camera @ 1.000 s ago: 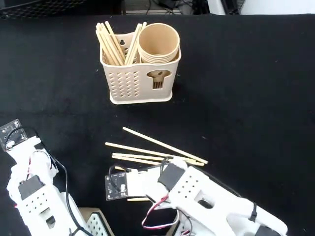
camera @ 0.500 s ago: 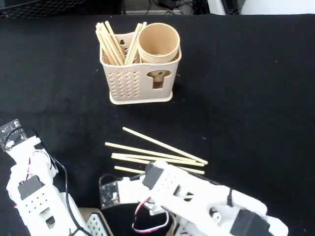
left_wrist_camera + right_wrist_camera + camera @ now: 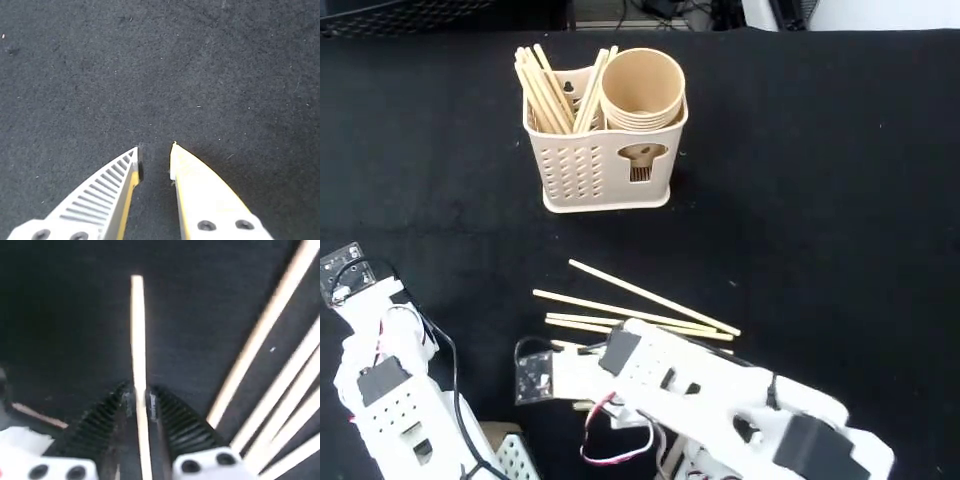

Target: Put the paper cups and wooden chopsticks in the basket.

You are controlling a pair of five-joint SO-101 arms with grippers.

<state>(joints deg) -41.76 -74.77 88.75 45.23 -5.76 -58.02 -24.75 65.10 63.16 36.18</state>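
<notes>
High view looks down — right wrist, close, shares chopsticks (image 3: pixel 655 297).

A basket (image 3: pixel 605 175) stands on the far side of the black bench (image 3: pixel 820 180), with chopsticks (image 3: pixel 545 90) upright in its left compartment and stacked cups (image 3: pixel 642 88) in its right. Loose chopsticks (image 3: pixel 630 310) lie fanned on the bench well in front of it. The right arm (image 3: pixel 710 395) covers their near edge, and the left arm (image 3: pixel 385 390) sits at the near left corner, apart from them.
</notes>
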